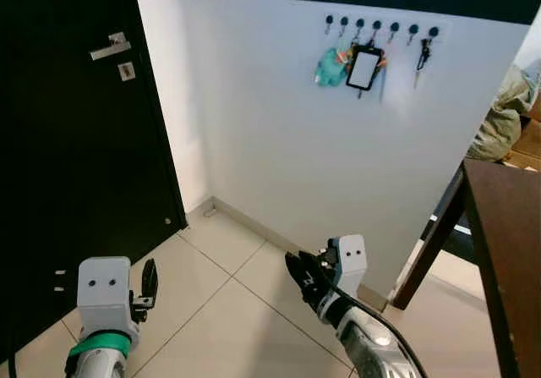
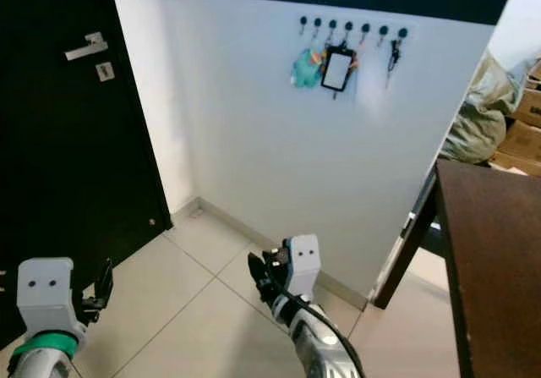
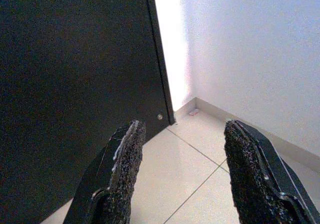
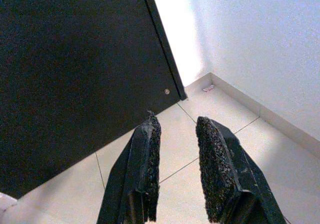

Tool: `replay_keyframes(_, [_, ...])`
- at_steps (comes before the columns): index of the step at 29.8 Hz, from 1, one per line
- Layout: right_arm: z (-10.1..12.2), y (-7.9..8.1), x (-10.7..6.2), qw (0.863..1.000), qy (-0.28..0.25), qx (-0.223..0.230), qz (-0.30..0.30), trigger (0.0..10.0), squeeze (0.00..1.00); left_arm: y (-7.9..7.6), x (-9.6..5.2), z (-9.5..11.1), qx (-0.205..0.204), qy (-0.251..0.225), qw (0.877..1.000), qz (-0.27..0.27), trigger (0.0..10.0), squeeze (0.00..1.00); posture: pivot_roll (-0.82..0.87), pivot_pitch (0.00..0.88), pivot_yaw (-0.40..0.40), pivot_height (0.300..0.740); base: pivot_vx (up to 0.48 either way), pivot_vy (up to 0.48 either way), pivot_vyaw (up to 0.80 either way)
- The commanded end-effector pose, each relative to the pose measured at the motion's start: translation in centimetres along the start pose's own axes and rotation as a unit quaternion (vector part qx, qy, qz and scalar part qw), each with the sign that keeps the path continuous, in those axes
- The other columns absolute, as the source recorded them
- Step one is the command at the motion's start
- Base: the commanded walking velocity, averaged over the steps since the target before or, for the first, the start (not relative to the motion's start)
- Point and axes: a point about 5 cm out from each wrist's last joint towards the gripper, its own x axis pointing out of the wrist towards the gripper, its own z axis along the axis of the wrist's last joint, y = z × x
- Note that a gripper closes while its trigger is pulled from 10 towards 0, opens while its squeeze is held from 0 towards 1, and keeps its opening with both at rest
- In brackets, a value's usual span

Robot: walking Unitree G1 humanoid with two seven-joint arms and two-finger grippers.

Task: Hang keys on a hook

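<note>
Left eye view: left gripper (image 1: 149, 283) and right gripper (image 1: 301, 278) parted, empty; locate keys before approaching hook rail (image 1: 380, 28).

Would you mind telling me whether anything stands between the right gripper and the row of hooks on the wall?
Nothing visible does: the right gripper is held high over the tiled floor, and only bare white wall separates it from the hooks.

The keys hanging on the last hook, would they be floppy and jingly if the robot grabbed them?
Probably yes: the keys dangle loosely from one hook, so they would likely swing and flop. They look small and thin, so probably light, and could slip between wide fingers.
</note>
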Motion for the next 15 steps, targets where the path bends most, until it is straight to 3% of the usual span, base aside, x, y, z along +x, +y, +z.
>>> replay_keyframes(1, [-0.61,0.25,-0.06,1.0,0.012,0.006,0.005,10.0,0.0,0.5,-0.16,-0.48,0.003,0.015,1.0,0.009,10.0,0.0,-0.05,0.042,0.104,0.74,0.0,0.0,0.0])
replay_keyframes(11, [-0.61,0.17,0.05,1.0,0.018,0.008,0.01,10.0,0.0,0.62,0.01,-0.76,0.011,0.021,1.0,0.013,10.0,0.0,-0.07,0.029,0.074,0.74,0.0,0.0,0.0])
replay_keyframes(15, [0.07,-0.5,0.7,1.0,0.02,0.002,0.011,10.0,0.0,0.2,0.76,-0.59,0.018,0.019,1.0,0.008,10.0,0.0,-0.07,0.021,0.045,0.74,0.0,0.0,0.0])
